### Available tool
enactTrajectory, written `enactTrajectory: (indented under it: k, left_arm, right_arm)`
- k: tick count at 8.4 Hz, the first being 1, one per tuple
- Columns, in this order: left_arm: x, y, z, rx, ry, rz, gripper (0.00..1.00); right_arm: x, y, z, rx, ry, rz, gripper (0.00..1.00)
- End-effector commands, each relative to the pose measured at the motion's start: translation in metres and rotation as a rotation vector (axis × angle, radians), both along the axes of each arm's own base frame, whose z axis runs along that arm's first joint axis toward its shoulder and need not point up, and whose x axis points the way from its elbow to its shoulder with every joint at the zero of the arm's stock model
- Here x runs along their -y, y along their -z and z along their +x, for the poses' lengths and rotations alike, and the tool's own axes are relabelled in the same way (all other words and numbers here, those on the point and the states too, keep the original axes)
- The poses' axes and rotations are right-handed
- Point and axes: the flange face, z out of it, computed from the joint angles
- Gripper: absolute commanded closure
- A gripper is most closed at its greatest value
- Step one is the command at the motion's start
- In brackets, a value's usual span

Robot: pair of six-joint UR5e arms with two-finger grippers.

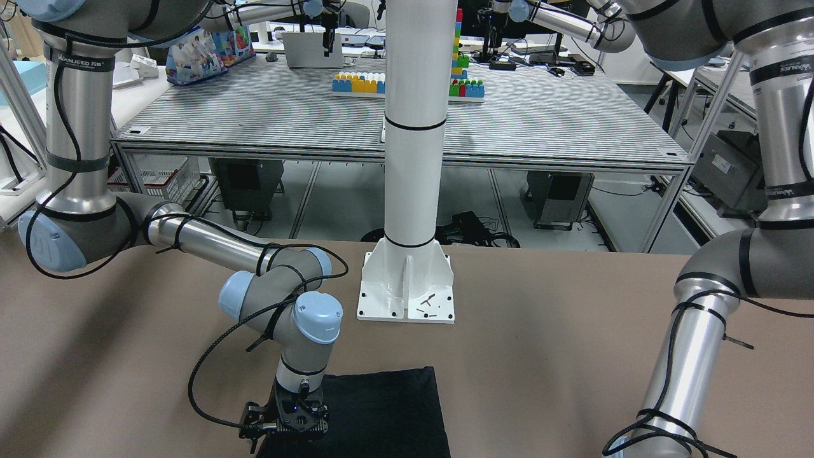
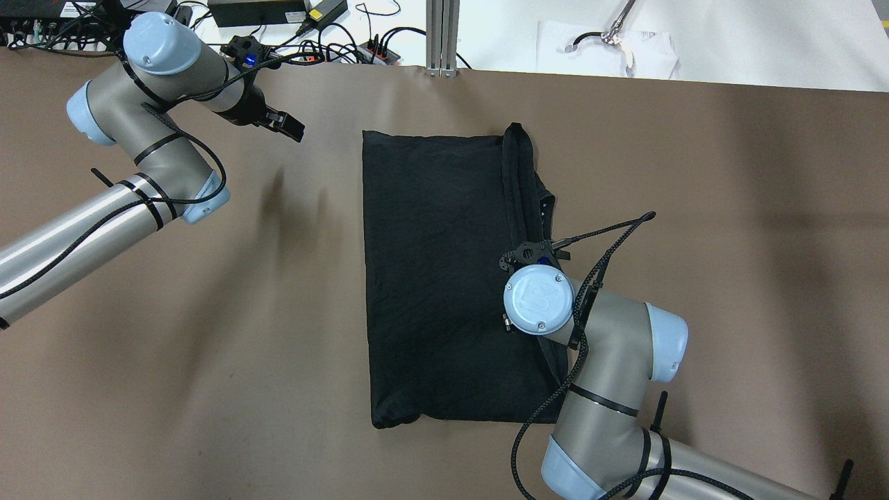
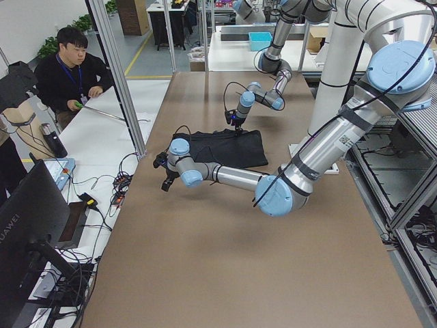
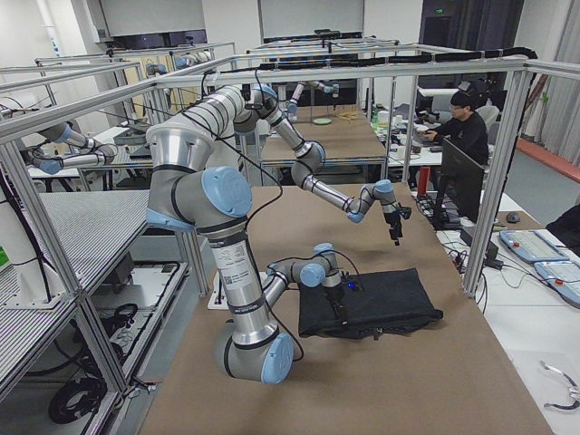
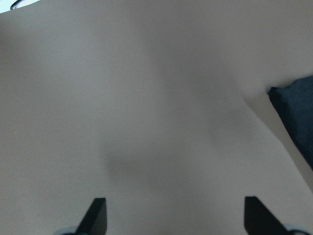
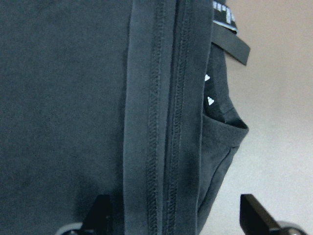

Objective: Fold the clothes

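Note:
A black garment (image 2: 437,278) lies folded in a tall rectangle on the brown table (image 2: 208,312). Its hems and collar are bunched along its right edge (image 2: 528,187). My right gripper (image 2: 531,251) hovers low over that right edge. In the right wrist view it is open (image 6: 175,215), with the stitched hem (image 6: 166,122) between its fingertips. My left gripper (image 2: 285,126) is open above bare table, to the left of the garment's far left corner. In the left wrist view (image 5: 175,215) it holds nothing, and a garment corner (image 5: 293,117) shows at the right.
A white pillar base (image 1: 407,286) is bolted to the table on the robot's side. Cables and power bricks (image 2: 312,35) lie past the far edge, beside a white sheet with a metal tool (image 2: 611,38). An operator (image 3: 72,68) sits at the neighbouring desk.

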Motion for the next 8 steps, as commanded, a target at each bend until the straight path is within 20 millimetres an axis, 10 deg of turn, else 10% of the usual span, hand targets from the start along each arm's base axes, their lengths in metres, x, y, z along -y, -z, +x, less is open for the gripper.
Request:
enactTrajectory:
  k: [1,8]
  left_arm:
    - [0.000,-0.001,0.001,0.001,-0.002,-0.001,0.00]
    - [-0.001,-0.001,0.002,0.001,-0.004,-0.001,0.00]
  right_arm:
    - [-0.004,-0.002,-0.003,0.005,0.024,-0.019,0.07]
    - [0.025,-0.027,0.032,-0.039,0.101,-0.002,0.40]
